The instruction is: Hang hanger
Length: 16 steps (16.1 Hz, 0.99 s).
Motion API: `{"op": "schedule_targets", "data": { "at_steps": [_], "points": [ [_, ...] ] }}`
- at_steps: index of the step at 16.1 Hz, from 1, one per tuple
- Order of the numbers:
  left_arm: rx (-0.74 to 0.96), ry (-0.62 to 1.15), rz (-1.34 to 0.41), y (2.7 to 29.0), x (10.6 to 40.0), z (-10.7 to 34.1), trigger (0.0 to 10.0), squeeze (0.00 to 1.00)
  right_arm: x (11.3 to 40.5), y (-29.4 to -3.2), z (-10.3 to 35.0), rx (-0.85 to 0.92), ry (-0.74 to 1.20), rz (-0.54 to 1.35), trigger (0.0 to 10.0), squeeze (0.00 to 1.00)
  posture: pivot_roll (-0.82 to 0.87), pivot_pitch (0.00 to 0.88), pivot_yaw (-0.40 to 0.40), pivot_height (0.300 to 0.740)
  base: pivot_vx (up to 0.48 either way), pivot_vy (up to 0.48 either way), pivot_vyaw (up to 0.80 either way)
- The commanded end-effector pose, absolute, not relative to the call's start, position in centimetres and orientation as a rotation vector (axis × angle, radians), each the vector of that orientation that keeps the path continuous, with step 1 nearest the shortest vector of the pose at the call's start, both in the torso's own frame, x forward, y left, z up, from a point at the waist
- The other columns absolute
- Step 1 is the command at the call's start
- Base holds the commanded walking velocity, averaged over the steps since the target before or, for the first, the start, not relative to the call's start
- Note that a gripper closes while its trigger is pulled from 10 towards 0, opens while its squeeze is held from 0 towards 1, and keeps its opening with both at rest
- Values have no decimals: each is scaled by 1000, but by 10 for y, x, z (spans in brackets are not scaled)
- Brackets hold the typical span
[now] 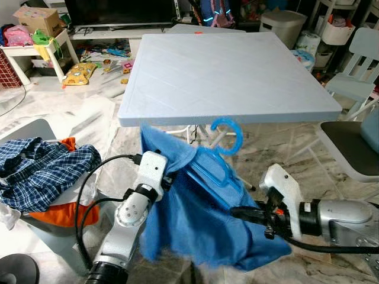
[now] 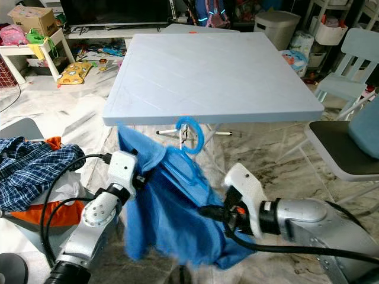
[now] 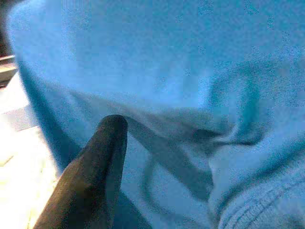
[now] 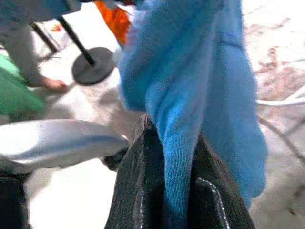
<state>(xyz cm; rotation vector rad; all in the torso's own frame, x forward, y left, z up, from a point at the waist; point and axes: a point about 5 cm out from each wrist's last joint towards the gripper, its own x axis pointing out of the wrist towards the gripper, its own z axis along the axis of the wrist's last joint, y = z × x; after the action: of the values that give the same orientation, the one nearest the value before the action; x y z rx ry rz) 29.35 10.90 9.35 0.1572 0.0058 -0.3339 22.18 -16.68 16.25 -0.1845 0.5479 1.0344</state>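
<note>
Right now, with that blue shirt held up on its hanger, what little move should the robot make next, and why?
Probably move the right gripper out to the right, drawing the shirt taut. The hanger hook sits just below the table edge, not clearly caught on it. The left gripper and right gripper hold the blue shirt from either side, so drawing them apart should spread the shirt over the hanger.

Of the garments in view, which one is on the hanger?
The plain blue garment, held between both grippers in front of the table, with the blue hanger in it. The plaid shirt and orange cloth lie heaped at the robot's left.
</note>
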Motion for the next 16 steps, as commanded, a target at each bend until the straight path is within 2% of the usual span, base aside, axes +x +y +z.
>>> {"op": "schedule_targets", "data": {
  "at_steps": [1, 5, 9, 10, 11, 14, 16],
  "points": [
    [155, -14, -310, 117, 293, 97, 0, 0, 224, -169, 162, -228, 535, 1020, 10000, 0, -159, 44, 11, 740, 0, 0, 0],
    [188, -8, -235, 132, 292, 96, 0, 0, 230, -179, 156, -300, 548, 975, 10000, 0, -156, 45, 9, 740, 0, 0, 0],
    [217, -20, -127, 152, 296, 101, 0, 0, 231, -207, 149, -462, 587, 951, 10000, 0, -157, 48, 2, 740, 0, 0, 0],
    [222, -25, -108, 156, 298, 103, 0, 0, 231, -228, 149, -575, 618, 949, 10000, 0, -160, 49, 2, 740, 0, 0, 0],
    [222, -26, -106, 156, 298, 104, 0, 0, 232, -232, 149, -595, 625, 944, 10000, 0, -160, 49, 2, 740, 0, 0, 0],
    [218, -24, -103, 156, 297, 103, 0, 0, 229, -275, 159, -786, 684, 951, 10000, 0, -167, 51, 5, 740, 0, 0, 0],
    [214, -16, -109, 155, 296, 102, 0, 0, 228, -291, 169, -837, 702, 962, 10000, 0, -173, 52, 8, 740, 0, 0, 0]
  ]
}}
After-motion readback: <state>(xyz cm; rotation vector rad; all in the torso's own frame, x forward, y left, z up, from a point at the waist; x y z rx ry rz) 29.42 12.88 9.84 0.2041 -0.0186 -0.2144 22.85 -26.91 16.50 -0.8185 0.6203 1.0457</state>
